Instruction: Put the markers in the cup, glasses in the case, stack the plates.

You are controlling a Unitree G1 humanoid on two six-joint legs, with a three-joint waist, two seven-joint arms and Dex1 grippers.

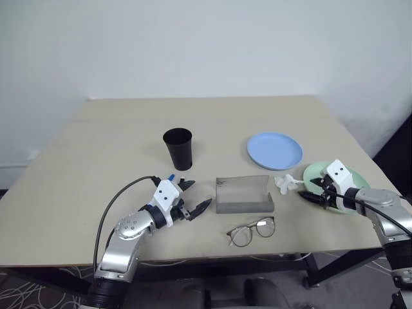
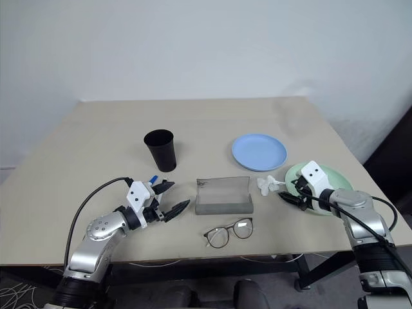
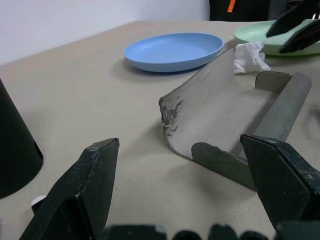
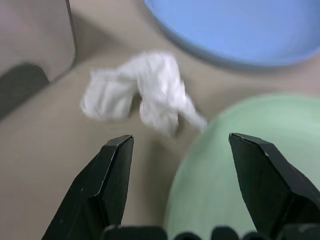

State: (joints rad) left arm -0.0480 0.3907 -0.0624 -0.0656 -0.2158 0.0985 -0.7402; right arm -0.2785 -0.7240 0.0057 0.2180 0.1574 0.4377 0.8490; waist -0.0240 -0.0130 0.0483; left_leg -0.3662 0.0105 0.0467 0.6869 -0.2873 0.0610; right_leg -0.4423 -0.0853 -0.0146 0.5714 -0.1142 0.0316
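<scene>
- Nearest the camera the glasses (image 1: pixel 252 231) are seen lying flat just in front of the case (image 1: pixel 243 194), untouched and apart from it
- The case is seen open in the middle of the table (image 1: pixel 96 148); the black cup (image 1: pixel 178 148) stands behind it to the left, the blue plate (image 1: pixel 275 150) behind it to the right, and the green plate (image 1: pixel 322 171) further right at the table's edge
- The left gripper (image 1: pixel 192 196) is held spread wide and empty just left of the case; a blue-capped marker (image 1: pixel 172 177) is partly seen beside it
- The right gripper (image 1: pixel 313 194) is likewise spread and empty, poised over the near rim of the green plate
- A crumpled white scrap (image 1: pixel 284 183) lies between the case and the green plate; it could be caught with the rim if the jaws are closed carelessly
- The green plate, so near the edge, could be pushed off the table rather than lifted
- The marker is largely hidden by the left wrist, so its lie and any second marker cannot be made out
- The middle of the green plate is covered by the right arm
</scene>
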